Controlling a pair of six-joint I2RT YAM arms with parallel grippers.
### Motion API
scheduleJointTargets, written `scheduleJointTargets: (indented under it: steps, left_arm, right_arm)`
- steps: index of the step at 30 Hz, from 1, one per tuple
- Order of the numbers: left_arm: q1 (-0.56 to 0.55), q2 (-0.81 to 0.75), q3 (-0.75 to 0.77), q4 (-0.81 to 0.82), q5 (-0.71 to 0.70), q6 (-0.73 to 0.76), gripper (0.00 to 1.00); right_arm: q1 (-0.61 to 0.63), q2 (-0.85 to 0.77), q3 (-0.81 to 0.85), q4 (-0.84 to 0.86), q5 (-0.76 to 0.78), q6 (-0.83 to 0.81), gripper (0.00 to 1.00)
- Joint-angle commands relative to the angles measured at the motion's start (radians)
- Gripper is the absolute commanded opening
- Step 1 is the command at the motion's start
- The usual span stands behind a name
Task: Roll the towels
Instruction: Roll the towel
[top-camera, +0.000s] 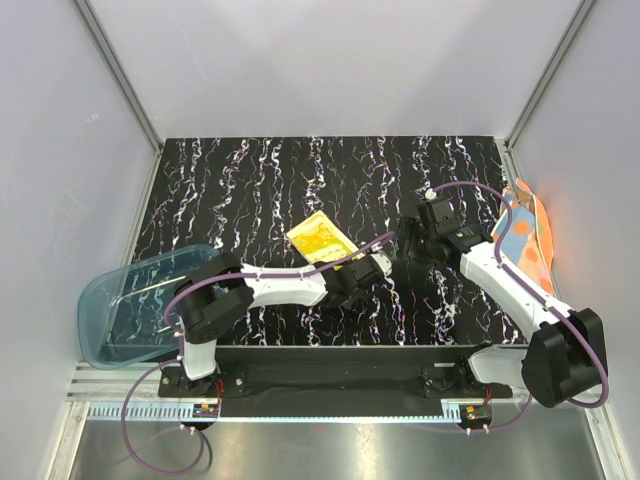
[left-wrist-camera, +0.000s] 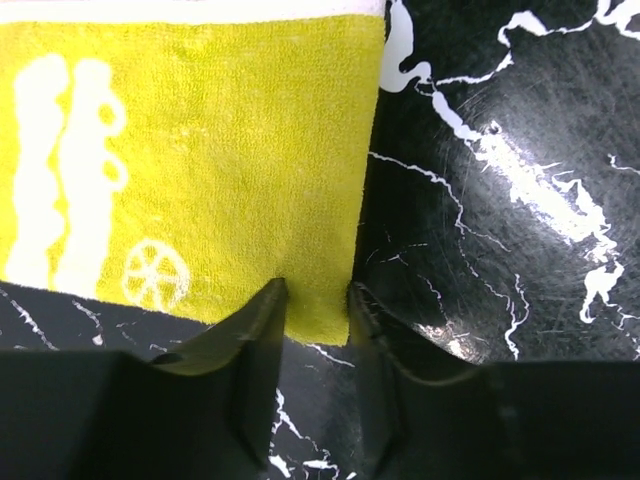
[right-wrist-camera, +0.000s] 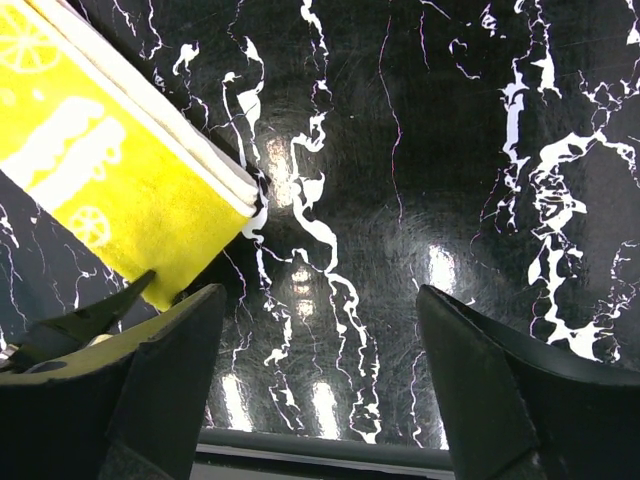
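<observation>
Worktop: black slab with white marble veins (top-camera: 250, 180), walled in by pale panels on three sides.
Yellow towel: small bright yellow terry cloth with white printed shapes (top-camera: 320, 238), lying flat on the worktop near its middle, set on a slant. It is not rolled. The right wrist view shows a thick white edge along one long side (right-wrist-camera: 110, 160).
Left tool (top-camera: 378, 268): reached out low to the near right corner of the yellow towel. In the left wrist view (left-wrist-camera: 315, 295) its two dark fingers (left-wrist-camera: 262, 320) stand a narrow gap apart with the towel's corner lying flat between them, the tips at the cloth's edges. I cannot tell whether they pinch the cloth.
Right tool (top-camera: 410, 245): just right of the left tool, over bare worktop. In its own view (right-wrist-camera: 320, 300) its jaws stand wide apart with only veined worktop between them, and the yellow towel lies off to the upper left.
Orange towel: soft orange cloth with light blue patches (top-camera: 528, 240), at the right edge of the worktop against the side wall, behind the right arm and well apart from both tools.
Tray: translucent blue plastic tray (top-camera: 95, 310), at the left edge of the worktop beside the left arm's base.
</observation>
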Motion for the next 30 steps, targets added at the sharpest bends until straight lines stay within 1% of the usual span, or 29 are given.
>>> scheduleJointTargets:
  steps: [1,3,5,6,8,9,10,12,15,18,21,30]
  left_arm:
    - [0.023,0.002,-0.035,0.052,0.05,0.008,0.3]
    - [0.029,-0.001,-0.044,0.059,0.068,0.007,0.17]
    - [0.035,-0.012,-0.047,0.065,0.094,-0.002,0.08]
    - [0.041,-0.019,-0.049,0.067,0.128,-0.009,0.05]
    - [0.05,-0.045,-0.052,0.079,0.173,-0.024,0.01]
    - [0.059,-0.058,-0.055,0.084,0.217,-0.03,0.0]
    - [0.064,-0.067,-0.058,0.084,0.236,-0.036,0.0]
    - [0.073,-0.102,-0.06,0.088,0.281,-0.058,0.0]
    - [0.082,-0.147,-0.063,0.096,0.329,-0.084,0.0]
    - [0.095,-0.168,-0.07,0.101,0.346,-0.102,0.0]
    - [0.113,-0.179,-0.086,0.116,0.401,-0.124,0.0]
    - [0.191,-0.259,-0.161,0.188,0.506,-0.187,0.0]
  right_arm:
    - [-0.002,-0.013,0.03,-0.007,-0.062,-0.002,0.86]
    - [-0.002,-0.001,0.033,0.0,-0.146,-0.003,0.9]
    - [-0.002,0.025,0.031,0.009,-0.196,0.007,0.92]
    - [-0.002,0.034,0.027,0.037,-0.248,0.023,0.93]
    - [0.0,0.062,0.001,0.072,-0.304,0.046,0.93]
    - [-0.002,0.073,-0.013,0.098,-0.36,0.066,0.93]
    - [0.0,0.087,-0.025,0.15,-0.387,0.098,0.93]
    - [0.0,0.133,-0.05,0.196,-0.457,0.121,0.93]
    - [-0.002,0.206,-0.067,0.279,-0.505,0.156,0.93]
    - [0.0,0.277,-0.07,0.325,-0.552,0.176,0.93]
    - [0.0,0.334,-0.079,0.365,-0.592,0.196,0.93]
    - [0.0,0.364,-0.127,0.367,-0.586,0.185,0.92]
